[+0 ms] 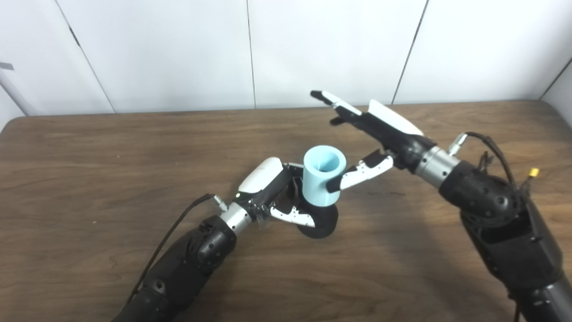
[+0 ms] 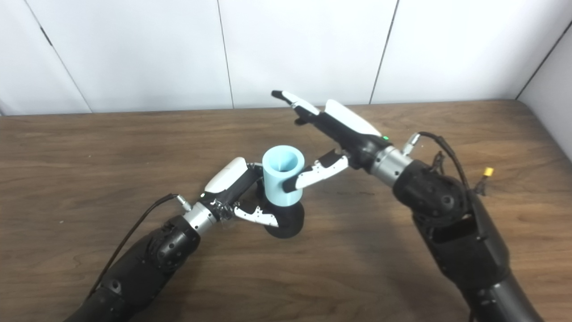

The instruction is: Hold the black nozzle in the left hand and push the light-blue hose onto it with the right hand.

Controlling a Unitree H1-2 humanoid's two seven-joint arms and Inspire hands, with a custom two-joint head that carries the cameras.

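Gripping nozzle [image 1: 321,223]: left hand [image 1: 272,192] | hose [image 1: 322,175] upright on nozzle | right hand [image 1: 380,129] spread, thumb touching hose | table [image 1: 89,147]

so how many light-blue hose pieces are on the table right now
1. The light-blue hose stands upright near the table's middle, seated on the black nozzle that the left hand holds. The right hand is open beside it. None seems hidden.

There are no words, numbers, labels or signs to read anywhere in these pictures.
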